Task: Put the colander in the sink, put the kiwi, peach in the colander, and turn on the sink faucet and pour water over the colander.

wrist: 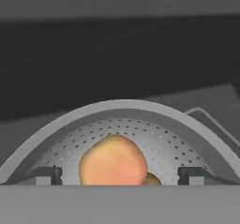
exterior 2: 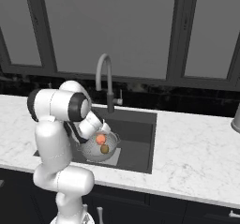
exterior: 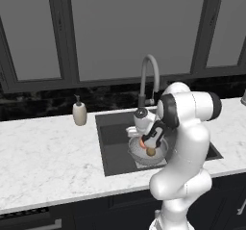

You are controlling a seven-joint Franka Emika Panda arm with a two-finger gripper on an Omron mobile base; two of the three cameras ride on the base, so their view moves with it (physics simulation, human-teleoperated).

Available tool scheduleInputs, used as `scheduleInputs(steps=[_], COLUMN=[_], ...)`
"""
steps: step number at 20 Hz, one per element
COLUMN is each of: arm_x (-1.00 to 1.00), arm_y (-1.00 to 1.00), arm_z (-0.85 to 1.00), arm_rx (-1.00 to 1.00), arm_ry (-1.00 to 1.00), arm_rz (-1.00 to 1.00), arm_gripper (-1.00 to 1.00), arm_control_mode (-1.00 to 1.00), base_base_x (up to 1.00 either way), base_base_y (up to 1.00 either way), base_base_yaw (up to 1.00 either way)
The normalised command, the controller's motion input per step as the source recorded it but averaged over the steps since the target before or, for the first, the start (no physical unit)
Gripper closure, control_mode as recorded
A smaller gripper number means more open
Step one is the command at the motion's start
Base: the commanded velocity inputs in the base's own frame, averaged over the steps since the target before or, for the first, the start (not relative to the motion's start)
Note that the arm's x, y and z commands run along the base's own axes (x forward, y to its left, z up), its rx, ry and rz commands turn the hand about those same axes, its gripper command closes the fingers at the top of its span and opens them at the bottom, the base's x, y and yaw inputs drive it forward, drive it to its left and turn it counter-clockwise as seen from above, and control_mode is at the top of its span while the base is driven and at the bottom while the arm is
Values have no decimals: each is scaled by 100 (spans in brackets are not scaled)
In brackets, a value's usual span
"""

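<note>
Colander (exterior 2: 99,148) resting in the sink (exterior 2: 138,138) with peach (exterior 2: 100,139) and kiwi (exterior 2: 104,149) inside, claw (wrist: 120,175) spread wide just above them; we judge only the sink faucet (exterior 2: 106,80) and water remain

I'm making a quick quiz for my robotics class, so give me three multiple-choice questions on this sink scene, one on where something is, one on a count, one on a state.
1. Where is the colander?
A. on the counter
B. in the sink
C. on the windowsill

2. How many fruits lie in the colander?
A. none
B. one
C. two

3. How is the gripper?
A. open, holding nothing
B. shut on the peach
C. shut on the faucet

Answers:
1. B, it sits on the basin floor in both base views.
2. C, the peach and the kiwi lie inside.
3. A, the hand view has its fingertips wide apart either side of the peach.
</note>
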Motion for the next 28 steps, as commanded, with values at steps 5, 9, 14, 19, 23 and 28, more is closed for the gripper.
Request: scheduleInputs(steps=[5,9,14,19,23,28], arm_x=[-48,-57,-22,4,3,0], arm_y=[1,13,12,-5,-36,-84], arm_z=[100,100,100,100,83,5], arm_rx=[0,0,2,0,0,6], arm_ry=[0,1,20,32,31,20], arm_rz=[10,10,12,10,8,2], arm_gripper=[-100,-100,-100,-100,-100,-100], arm_control_mode=[-100,-100,-100,-100,-100,-100], base_base_x=[0,0,0,0,0,0], base_base_y=[0,0,0,0,0,0], base_base_yaw=[0,0,0,0,0,0])
